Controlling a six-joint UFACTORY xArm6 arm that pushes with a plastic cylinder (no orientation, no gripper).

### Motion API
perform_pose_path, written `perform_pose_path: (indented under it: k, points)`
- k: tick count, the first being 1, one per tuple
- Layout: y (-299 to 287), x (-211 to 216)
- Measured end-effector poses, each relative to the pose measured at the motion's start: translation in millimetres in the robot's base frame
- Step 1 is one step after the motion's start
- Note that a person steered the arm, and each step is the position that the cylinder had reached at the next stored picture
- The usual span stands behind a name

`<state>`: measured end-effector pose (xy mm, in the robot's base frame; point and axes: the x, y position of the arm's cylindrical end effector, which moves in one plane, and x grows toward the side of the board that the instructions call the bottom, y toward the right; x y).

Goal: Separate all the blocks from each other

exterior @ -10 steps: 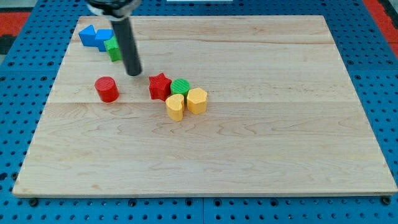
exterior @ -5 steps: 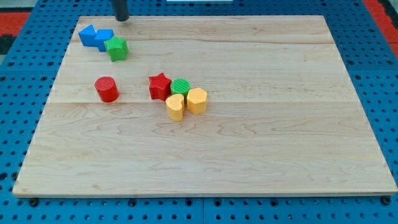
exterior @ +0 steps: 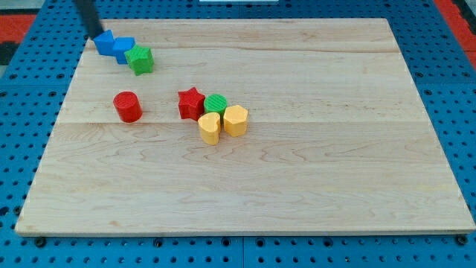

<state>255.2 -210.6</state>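
Observation:
My tip is at the view's top left, just above and left of a blue triangular block. That block touches a blue cube, which touches a green star-like block. A red cylinder stands alone at the left middle. Near the centre a red star, a green cylinder, a yellow heart-shaped block and a yellow hexagonal block sit packed together, touching.
The blocks lie on a pale wooden board. Blue perforated panel surrounds the board on all sides.
My tip moved from beside the green star-like block up to the board's top edge, then left to the top left corner by the blue triangular block. The blue cube and the green star-like block have shifted slightly; the other blocks have not moved.

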Motion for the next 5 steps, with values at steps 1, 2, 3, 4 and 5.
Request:
perform_pose_path:
  k: [1, 2, 3, 4, 5]
  points:
    - [93, 74]
    - [98, 87]
    - [87, 87]
    - [80, 153]
    - [116, 169]
